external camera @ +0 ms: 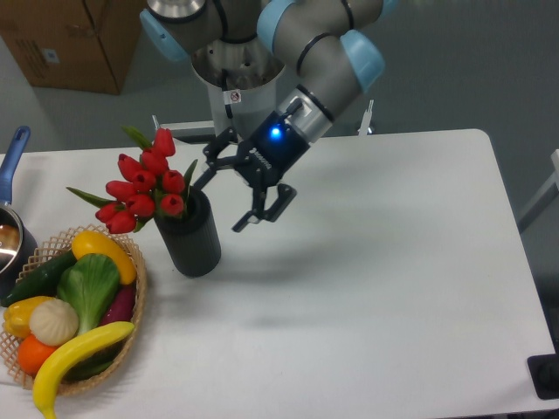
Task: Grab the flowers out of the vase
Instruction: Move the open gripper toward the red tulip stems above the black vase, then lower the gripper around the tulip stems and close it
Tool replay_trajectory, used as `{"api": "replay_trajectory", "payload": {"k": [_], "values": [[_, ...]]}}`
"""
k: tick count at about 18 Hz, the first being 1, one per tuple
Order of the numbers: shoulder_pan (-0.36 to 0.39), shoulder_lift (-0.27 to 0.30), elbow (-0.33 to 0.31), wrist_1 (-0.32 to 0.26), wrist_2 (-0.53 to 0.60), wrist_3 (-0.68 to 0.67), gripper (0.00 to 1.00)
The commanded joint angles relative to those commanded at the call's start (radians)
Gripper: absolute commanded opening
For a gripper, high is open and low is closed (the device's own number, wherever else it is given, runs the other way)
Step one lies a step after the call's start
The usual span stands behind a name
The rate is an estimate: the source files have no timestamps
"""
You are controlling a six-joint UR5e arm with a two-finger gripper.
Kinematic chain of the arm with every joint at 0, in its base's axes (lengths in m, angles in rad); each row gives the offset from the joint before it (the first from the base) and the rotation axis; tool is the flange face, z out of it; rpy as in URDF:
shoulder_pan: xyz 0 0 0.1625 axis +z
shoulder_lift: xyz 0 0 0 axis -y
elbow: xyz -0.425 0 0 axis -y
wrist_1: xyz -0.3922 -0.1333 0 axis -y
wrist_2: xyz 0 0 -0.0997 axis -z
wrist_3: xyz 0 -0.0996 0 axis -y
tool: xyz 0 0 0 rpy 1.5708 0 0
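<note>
The flowers (144, 183), a bunch of red tulip buds with green leaves, lean to the left out of the vase (190, 234), a dark grey cylinder standing at the left of the white table. My gripper (218, 205) hangs just right of the vase mouth, tilted toward it, its fingers (249, 216) spread open with nothing between them. One fingertip reaches near the vase's upper right rim; I cannot tell whether it touches.
A wicker basket (138, 305) of fruit and vegetables sits at the front left, close to the vase. A pot with a blue handle (13, 157) is at the left edge. The robot base (238, 87) stands behind the table, and a cardboard box (74, 39) is at the back left.
</note>
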Motion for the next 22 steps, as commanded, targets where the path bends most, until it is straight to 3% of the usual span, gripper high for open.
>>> {"api": "replay_trajectory", "payload": {"k": [5,13,20,22], "values": [[0.021,0.014,-0.011,-0.002,0.003,0.000,1.00],[0.011,0.084,-0.141,-0.002,0.054,0.054,1.00],[-0.064,0.061,-0.129,0.000,0.041,0.060,1.00],[-0.078,0.045,-0.117,0.002,0.041,0.058,0.92]]}}
